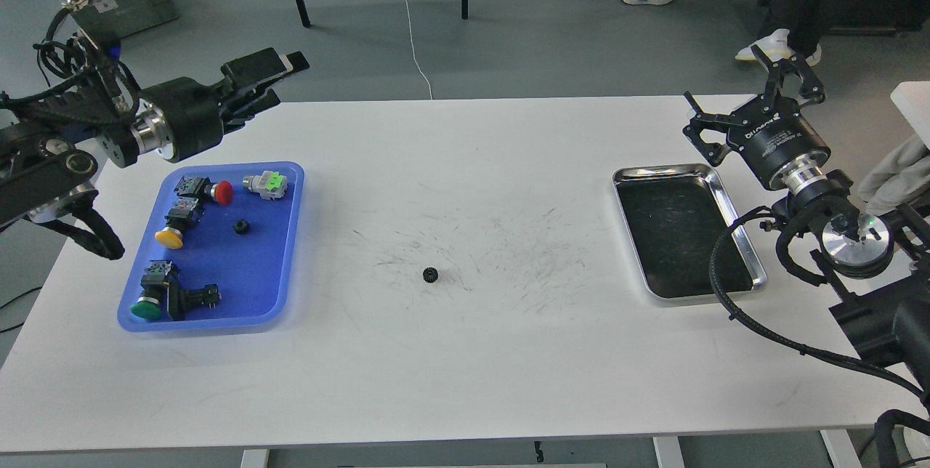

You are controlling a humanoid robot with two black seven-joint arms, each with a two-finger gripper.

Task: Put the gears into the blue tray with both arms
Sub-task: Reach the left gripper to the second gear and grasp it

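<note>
One gear [240,227] already lies in the blue tray [287,250] among the push-buttons [190,208], the other gear [430,275] sits mid-desk [508,352] awaiting pickup, while the left jaws [280,79] and right jaws [755,101] hover spread and empty, well clear.

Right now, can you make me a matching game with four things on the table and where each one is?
Things:
1. red-capped button
2. green-capped button
3. gear on the table
4. steel tray

Places:
A. bare white table, near the middle
B. right side of the table, below the right claw
C. near end of the blue tray
D. far end of the blue tray

Pairs: 1-D, 2-C, 3-A, 4-B
</note>
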